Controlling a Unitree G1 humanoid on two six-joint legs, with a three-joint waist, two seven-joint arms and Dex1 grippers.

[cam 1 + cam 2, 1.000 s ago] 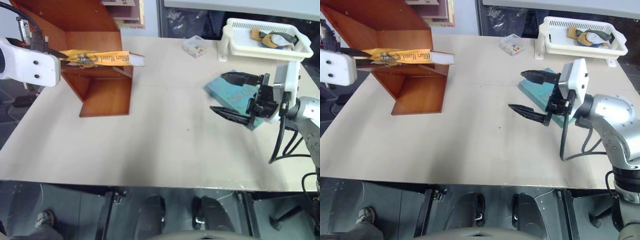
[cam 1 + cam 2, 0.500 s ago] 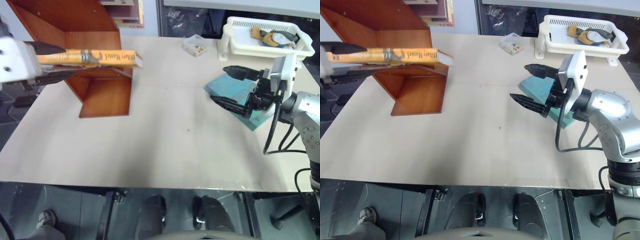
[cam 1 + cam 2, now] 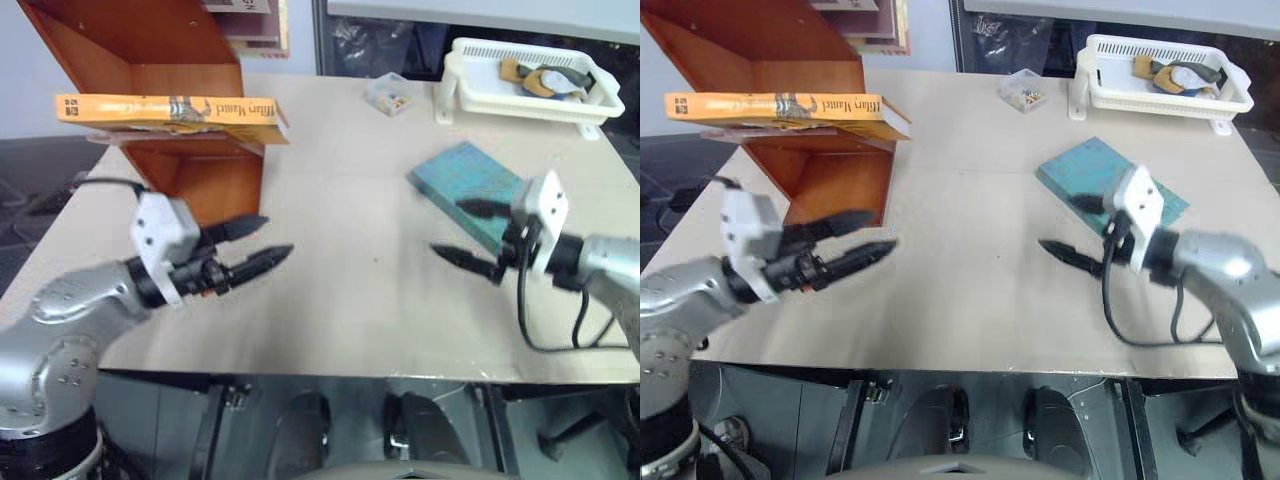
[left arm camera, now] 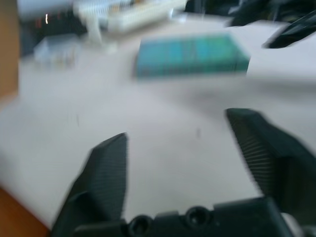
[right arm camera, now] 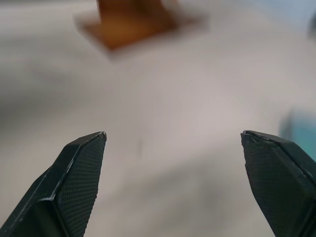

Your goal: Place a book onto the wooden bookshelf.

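Left eye view: the book (image 3: 170, 112) lies flat on the thin board of the bookshelf (image 3: 170, 60) at the far left of the table (image 3: 340, 300), its near-right corner jutting past the board's edge. Its cover is a matte orange-yellow with dark lettering. The left gripper (image 3: 255, 247) hangs nearer than the book and below it, well apart from it, its two tapered black fingers spread and holding nothing. The right gripper (image 3: 475, 237) is far off to the right of the book, fingers likewise parted and empty, with one tip over the near edge of a flat teal book (image 3: 465, 180). A white slotted plastic basket (image 3: 470, 90) sits at the far right, and a small clear box (image 3: 390, 92) lies left of it.

Right eye view: the same layout; the shelf is glossy reddish-brown wood with slanted side panels, and the tabletop is smooth and pale beige.

Left wrist view: two ribbed black fingers (image 4: 106, 173) stand wide apart over bare table, the teal book blurred beyond them.

Right wrist view: two finely textured black fingers (image 5: 74, 173) stand wide apart, with a blurred brown corner of the shelf far beyond.
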